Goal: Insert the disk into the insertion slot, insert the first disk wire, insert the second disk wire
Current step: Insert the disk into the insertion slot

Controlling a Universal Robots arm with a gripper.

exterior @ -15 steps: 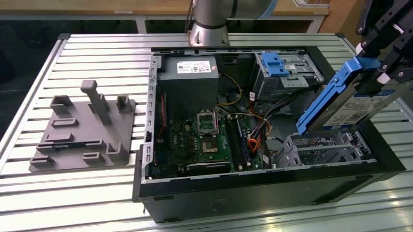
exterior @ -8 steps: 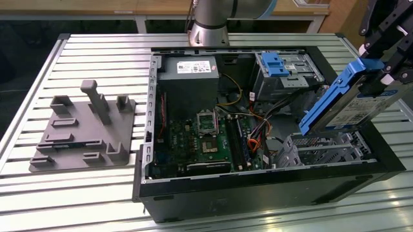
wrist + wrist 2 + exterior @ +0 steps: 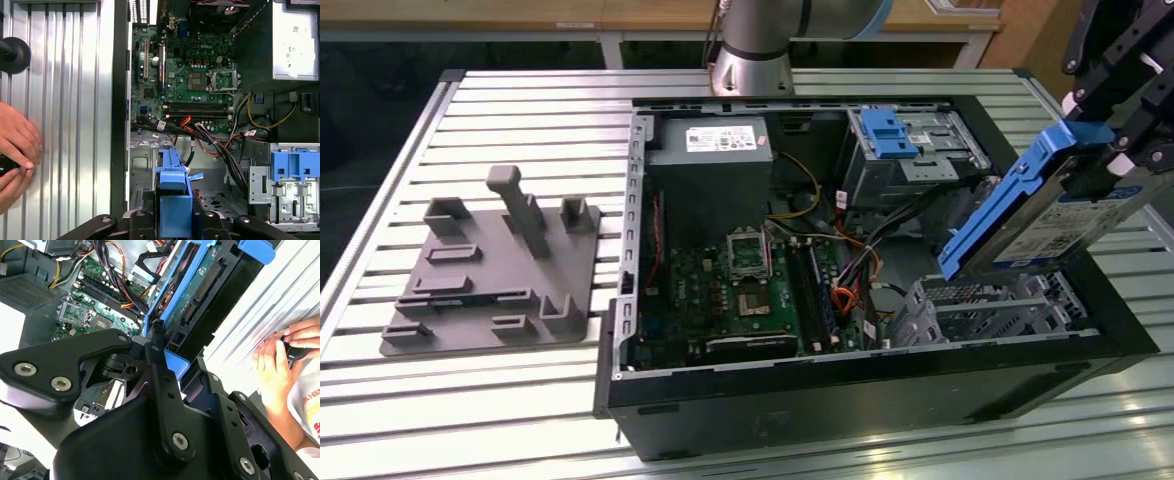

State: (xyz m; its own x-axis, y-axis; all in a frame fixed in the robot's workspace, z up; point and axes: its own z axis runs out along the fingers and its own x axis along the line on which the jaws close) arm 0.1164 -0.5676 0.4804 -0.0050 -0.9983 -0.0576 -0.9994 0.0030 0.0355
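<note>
Above the insertion slot (image 3: 987, 306), the disk (image 3: 1061, 225) is held tilted, clamped btw. the gripper (image 3: 1107, 165) fingers, prob. for angled entry.

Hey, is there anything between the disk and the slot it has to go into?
Nothing visible does. The gripper holds the disk tilted, its lower end just over the slot, and the gap between them looks open. A bundle of cables runs beside the slot, towards the motherboard, seemingly not across it.
</note>
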